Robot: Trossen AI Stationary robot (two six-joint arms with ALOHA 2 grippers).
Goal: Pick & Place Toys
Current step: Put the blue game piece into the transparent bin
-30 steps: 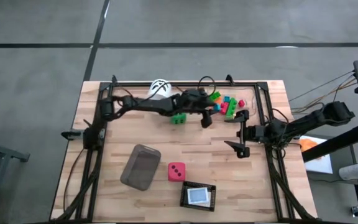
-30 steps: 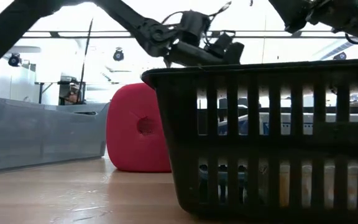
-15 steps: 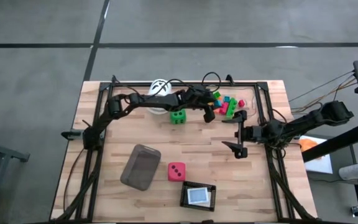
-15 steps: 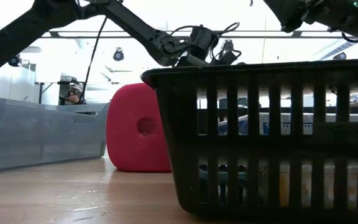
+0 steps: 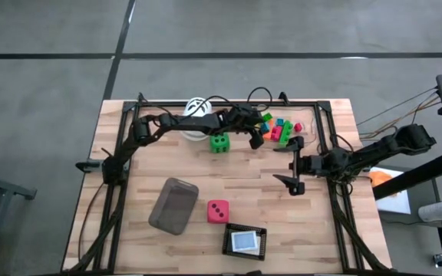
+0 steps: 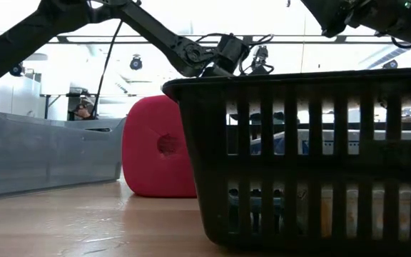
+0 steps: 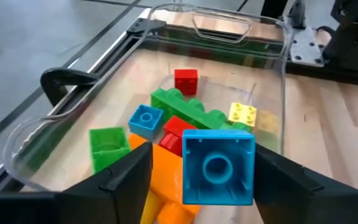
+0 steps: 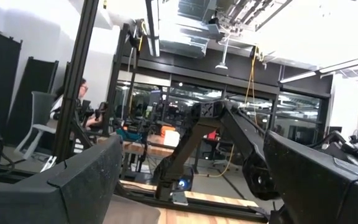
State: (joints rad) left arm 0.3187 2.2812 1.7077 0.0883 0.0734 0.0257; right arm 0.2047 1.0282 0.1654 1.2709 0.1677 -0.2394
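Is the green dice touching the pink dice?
Apart. The high view shows the green dice up near the left arm and the pink dice much nearer the black basket, bare table between.

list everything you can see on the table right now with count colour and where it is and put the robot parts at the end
clear plastic box: one, transparent, far edge of the table, holding the bricks
blue brick: one large, between the left gripper's fingers above the box; whether gripped or released cannot be told
small blue brick: one, in the box
green bricks: at least two, in the box
red bricks: two, in the box
yellow bricks: two, in the box
orange brick: one, in the box
green die: one, near the box
pink-red die: one, table middle
grey tray: one, left of the pink-red die
black basket: one, near edge
left gripper: over the box
right gripper: open, empty, right side
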